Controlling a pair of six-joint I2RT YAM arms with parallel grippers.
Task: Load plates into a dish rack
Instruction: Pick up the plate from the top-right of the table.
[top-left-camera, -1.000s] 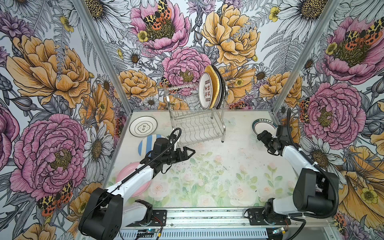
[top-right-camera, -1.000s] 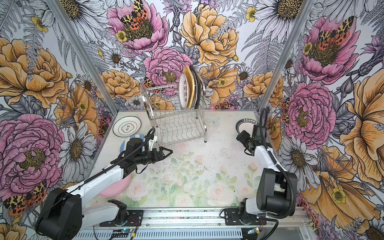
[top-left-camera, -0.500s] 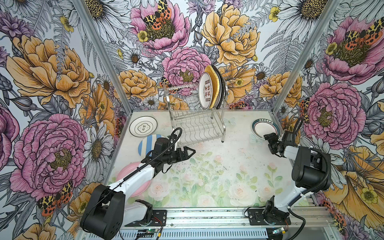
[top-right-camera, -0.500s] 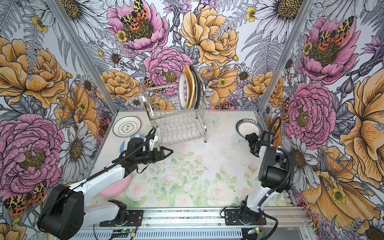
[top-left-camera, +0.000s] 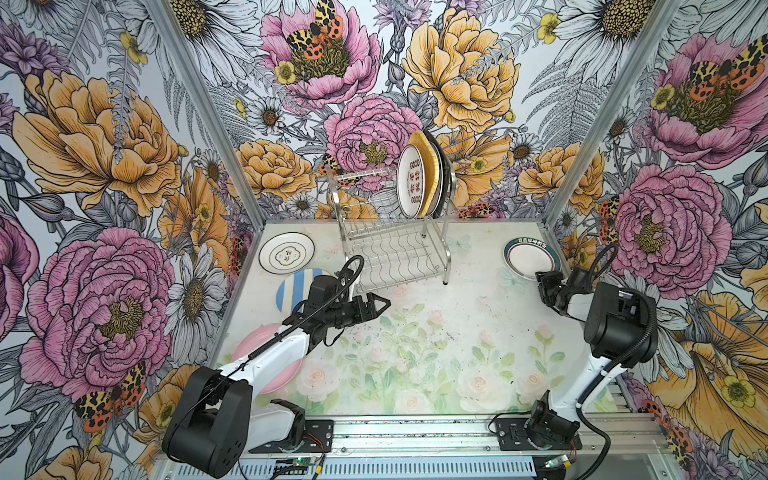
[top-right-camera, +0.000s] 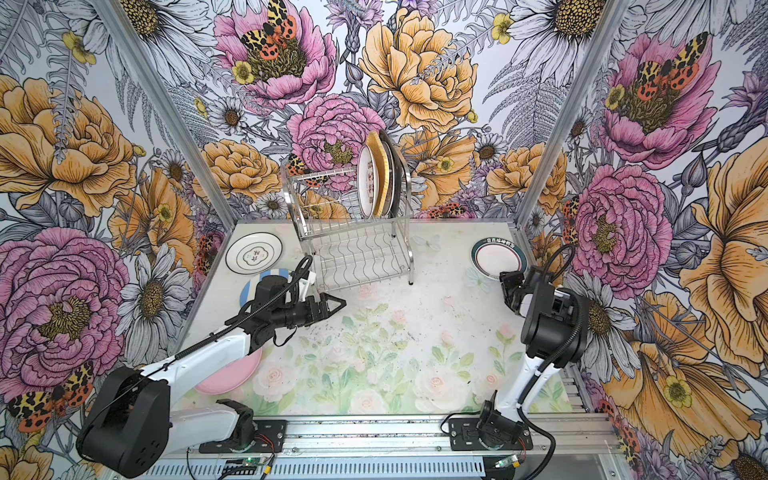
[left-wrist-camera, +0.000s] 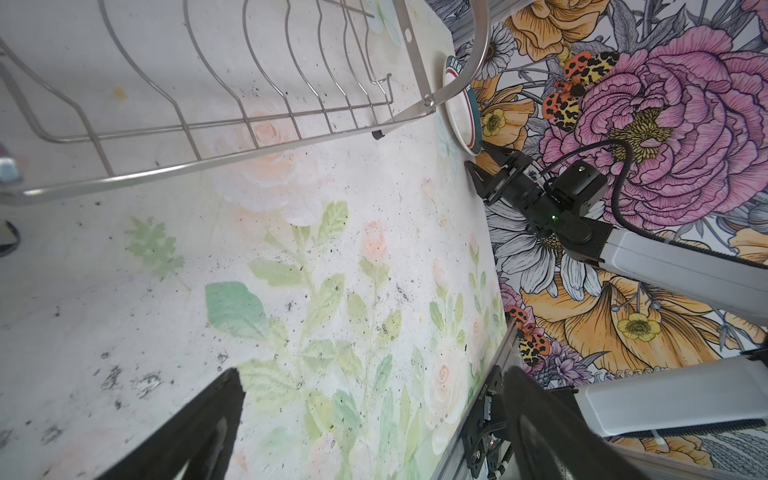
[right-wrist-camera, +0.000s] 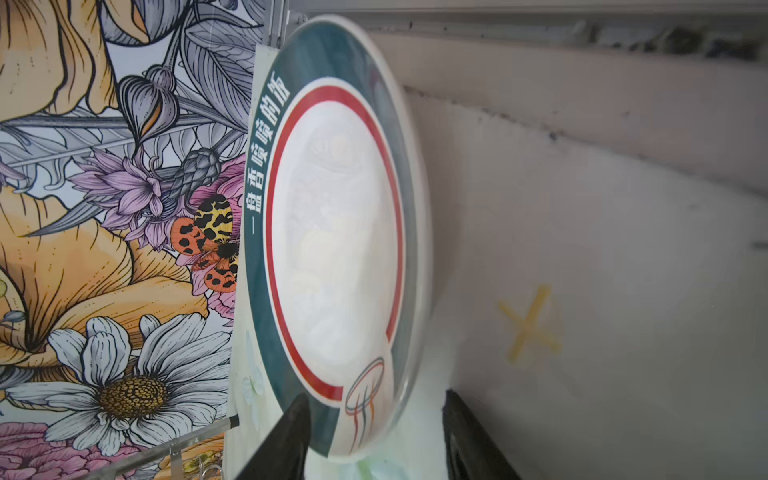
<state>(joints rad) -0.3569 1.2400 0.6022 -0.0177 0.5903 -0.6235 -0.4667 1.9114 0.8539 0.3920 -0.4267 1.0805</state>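
Left end effector (top-left-camera: 380, 303): fingers spread wide, empty, hovering over the bench (top-left-camera: 436, 332) at 6 o'clock of the dish rack (top-left-camera: 395, 253).
Right end effector (right-wrist-camera: 374, 432): jaws parted, straddling the near rim of the teal-rimmed plate (top-left-camera: 530, 259), with a gap on one side.
Plate position: on the bench, 2 o'clock.
Rack: 12 o'clock, racked plates (top-left-camera: 415, 183) upright in the upper tier.
9 o'clock side: ringed white plate (top-left-camera: 286, 252), striped plate (top-left-camera: 291, 286), pink plate (top-left-camera: 257, 345).

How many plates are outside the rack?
4: white plate with dark rings, back left; blue-white striped plate and pink plate, partly under the left arm; teal-rimmed white plate, back right.
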